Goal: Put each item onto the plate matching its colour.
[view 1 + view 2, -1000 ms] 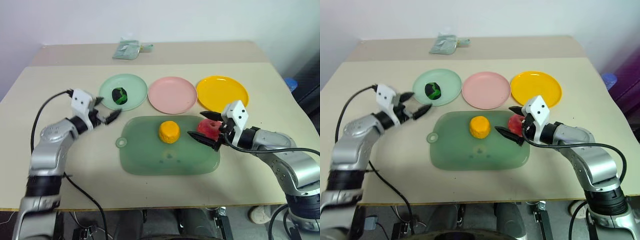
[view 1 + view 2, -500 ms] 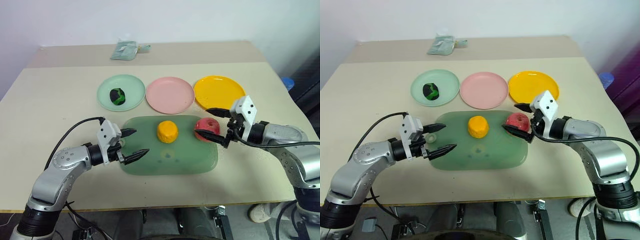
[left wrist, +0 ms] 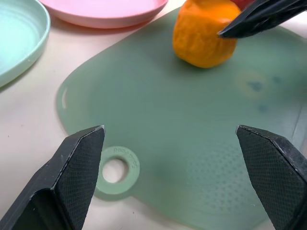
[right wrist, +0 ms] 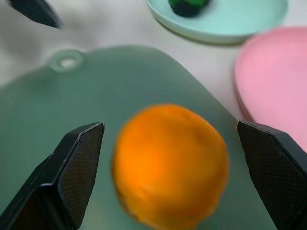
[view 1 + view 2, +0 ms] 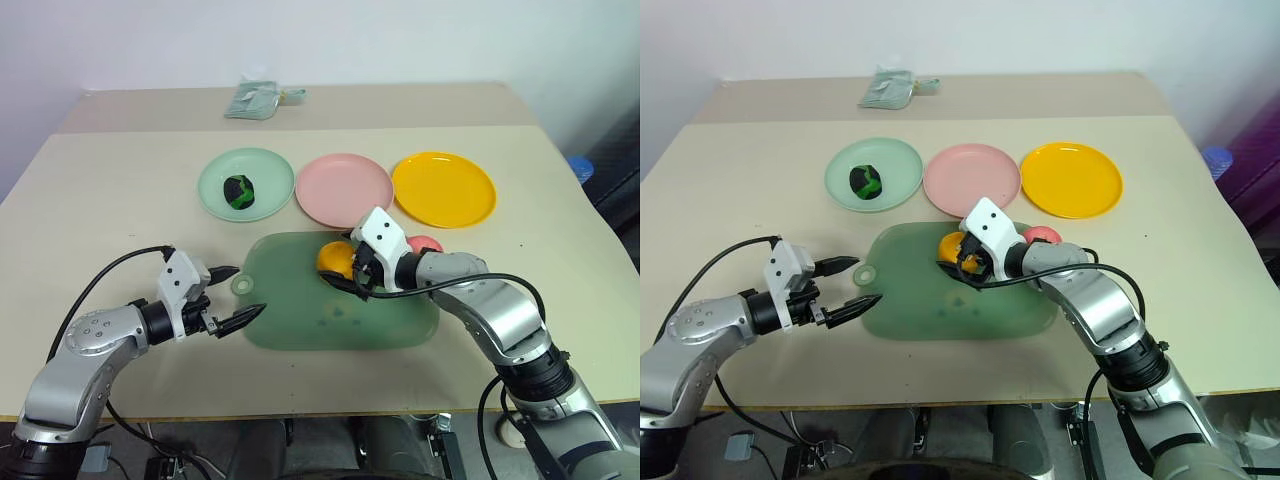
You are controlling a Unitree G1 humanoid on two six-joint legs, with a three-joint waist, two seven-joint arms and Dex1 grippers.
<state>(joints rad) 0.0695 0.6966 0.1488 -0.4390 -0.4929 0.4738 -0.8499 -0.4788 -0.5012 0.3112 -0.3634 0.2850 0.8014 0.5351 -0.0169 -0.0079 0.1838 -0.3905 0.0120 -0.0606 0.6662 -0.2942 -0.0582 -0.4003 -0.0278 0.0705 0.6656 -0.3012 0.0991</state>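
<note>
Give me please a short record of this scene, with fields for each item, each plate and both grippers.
ball: on green plate
orange: on tray, between open fingers of right gripper, not gripped
apple: on tray, behind right arm
pink plate: empty
yellow plate: empty
left gripper: open, empty, by the tray's handle hole

A translucent green tray (image 5: 300, 310) with a round handle hole (image 5: 240, 286) at its left end lies flat on the beige surface (image 5: 120, 200), near the middle. A crumpled pale green packet (image 5: 252, 100) rests at the far edge, left of centre.
</note>
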